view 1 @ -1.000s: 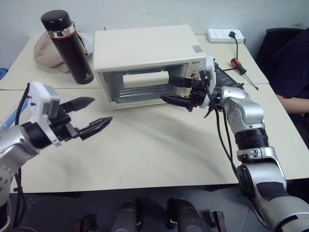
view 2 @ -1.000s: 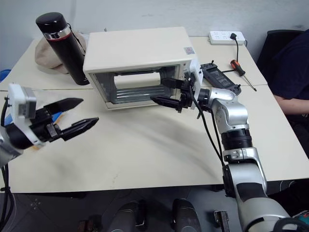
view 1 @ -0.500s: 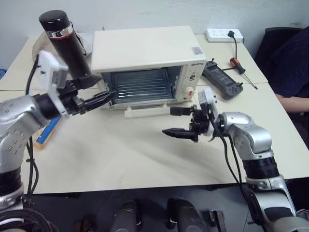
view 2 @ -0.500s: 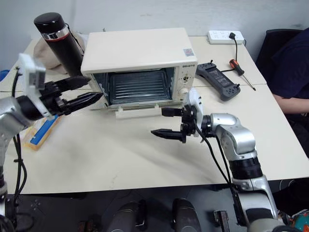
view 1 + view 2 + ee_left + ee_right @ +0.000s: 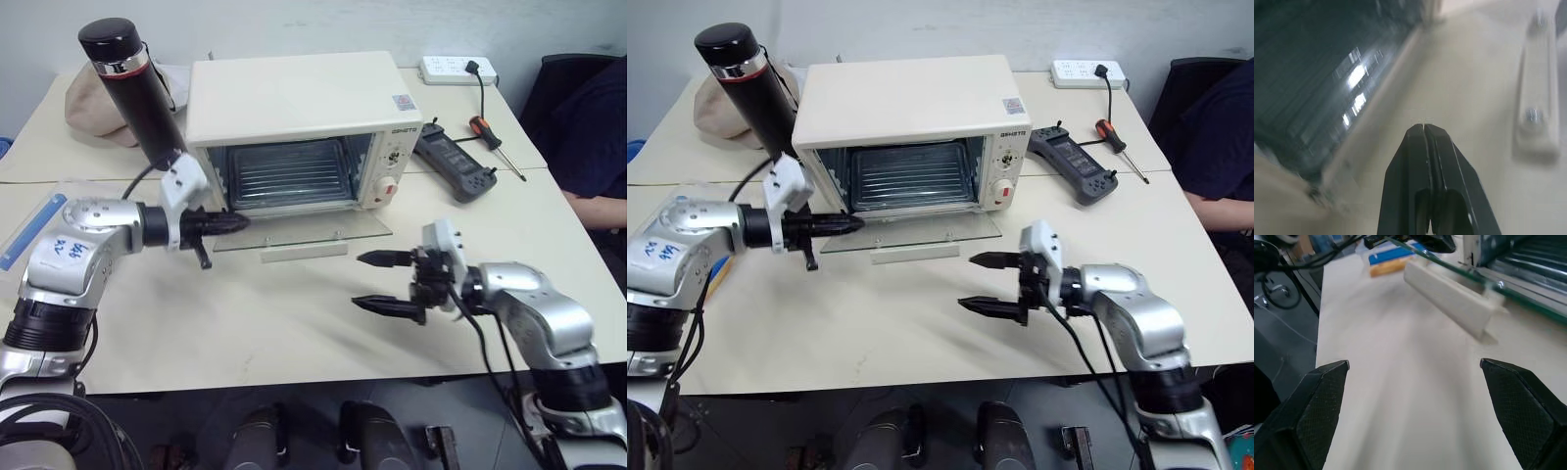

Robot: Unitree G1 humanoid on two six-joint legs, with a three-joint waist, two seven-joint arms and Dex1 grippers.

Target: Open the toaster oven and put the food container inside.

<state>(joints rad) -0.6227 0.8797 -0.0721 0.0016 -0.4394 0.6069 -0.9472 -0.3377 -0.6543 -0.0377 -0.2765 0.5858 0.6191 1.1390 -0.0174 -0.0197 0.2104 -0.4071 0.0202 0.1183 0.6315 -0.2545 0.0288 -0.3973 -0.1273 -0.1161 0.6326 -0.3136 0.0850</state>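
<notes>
Toaster oven (image 5: 294, 103) door laid flat open, left gripper (image 5: 235, 223) pinched closed and empty at its nine o'clock corner, right gripper (image 5: 377, 281) spread wide, nothing held, at five o'clock

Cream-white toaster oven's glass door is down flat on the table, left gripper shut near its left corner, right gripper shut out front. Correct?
Not quite: the right gripper is open, its black fingers spread wide, as the right wrist view shows. The cream-white toaster oven has its glass door down, and the left gripper is shut by its left corner.

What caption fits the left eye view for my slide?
Toaster oven door lies open; shut left pincer at its left corner, open right pincer over the table.
</notes>
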